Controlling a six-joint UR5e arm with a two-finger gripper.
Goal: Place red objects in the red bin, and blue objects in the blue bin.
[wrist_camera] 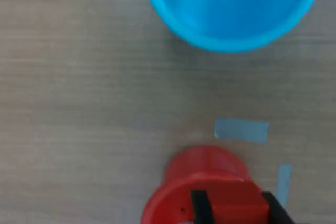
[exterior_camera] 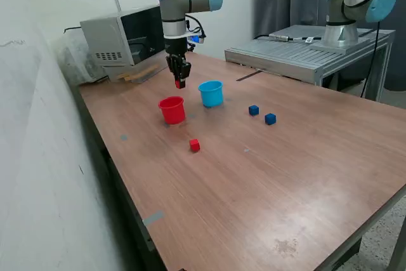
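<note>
A: Between the gripper fingers we see a red cube, pinched and lifted off the table, hanging above the red cup.

B: Agreed. On the wrist view we get the same red cube clamped between two dark fingers, with the red cup right under it. So we log the fingers as closed on that cube.

A: Second red cube sits on the wooden table, in front of the red cup, a bit apart from it.

B: Light-blue cup stands upright just beside the red cup, on the exterior view's right, not touching. Wrist view shows the light-blue cup from above; we see only a few dark specks inside.

A: Two dark-blue cubes: one and another, near each other on the table, on the exterior view's right of the light-blue cup.

B: We also note grey tape patches on the tabletop near the red cup in the wrist view.

A: Further out, a grey box-like appliance sits at the far table edge, and a second arm stands on a metal platform beyond.
</note>
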